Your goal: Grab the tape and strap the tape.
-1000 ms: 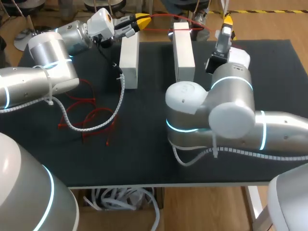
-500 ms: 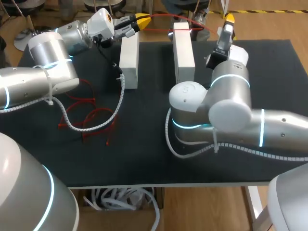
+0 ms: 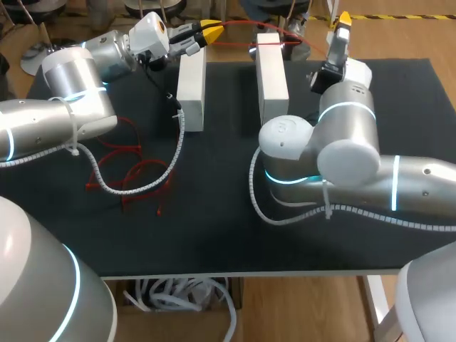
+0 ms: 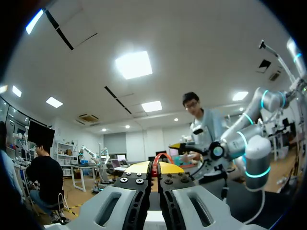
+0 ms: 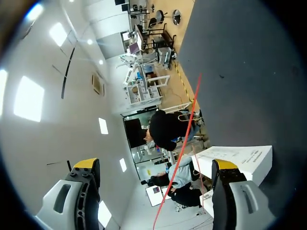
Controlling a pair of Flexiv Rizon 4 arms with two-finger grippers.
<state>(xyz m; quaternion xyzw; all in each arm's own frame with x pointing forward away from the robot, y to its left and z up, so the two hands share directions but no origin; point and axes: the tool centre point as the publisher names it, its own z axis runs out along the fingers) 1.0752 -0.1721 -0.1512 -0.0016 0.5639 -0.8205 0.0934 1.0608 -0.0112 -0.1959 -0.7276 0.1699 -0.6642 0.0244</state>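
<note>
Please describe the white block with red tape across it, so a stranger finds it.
On the black mat, two long white blocks lie side by side. It is the right block, by my right arm; red tape crosses its far end but not the left block.

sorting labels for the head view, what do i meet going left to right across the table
red tape loops → left white block → right white block → right hand; the left hand overlaps the first block, so it is left out

The tape [image 4: 155, 159] is mostly hidden between the left hand's [image 4: 154, 168] pinched fingers. Between the right hand's [image 5: 156, 165] spread fingers, both its ends run out of view.
</note>
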